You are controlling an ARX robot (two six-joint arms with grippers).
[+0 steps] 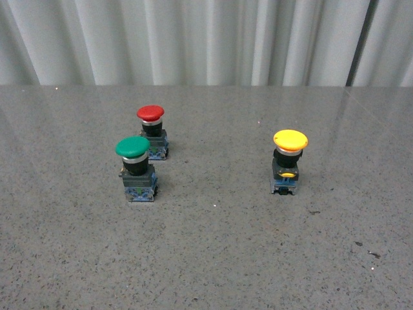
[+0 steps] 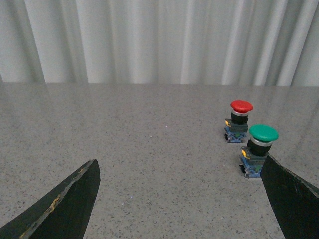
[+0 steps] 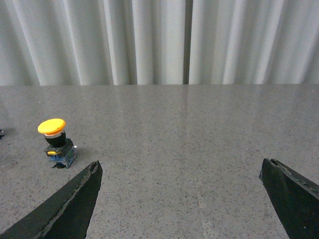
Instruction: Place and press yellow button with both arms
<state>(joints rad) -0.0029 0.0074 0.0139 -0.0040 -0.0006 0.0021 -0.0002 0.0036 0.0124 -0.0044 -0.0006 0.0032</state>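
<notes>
The two dark fingers (image 2: 70, 204) of the left gripper (image 2: 179, 159) are closest to the left wrist camera. They stand wide apart and there is nothing between them, only the bare grey table (image 1: 213, 258). One finger's edge appears beside the base of the green button (image 2: 259, 149) in this view, but I cannot tell whether it is really close to it. The right gripper (image 3: 180, 162) is also spread wide, its fingers (image 3: 70, 209) hold nothing and touch nothing.

In the front view the green button (image 1: 135, 169) stands upright on the table. The yellow button (image 1: 288, 161) stands to the right of the green button, well apart from it and about as far from the camera. It is upright too, with its yellow cap on top and its contact block on the table. The right wrist view shows the yellow button (image 3: 56, 142) ahead of the open fingers, free of them. The red button (image 1: 152, 132) is upright just behind the green button, a little to the right, near it but not touching. Beyond the green button, at the table's far edge, hangs a pale pleated curtain (image 1: 193, 39).
</notes>
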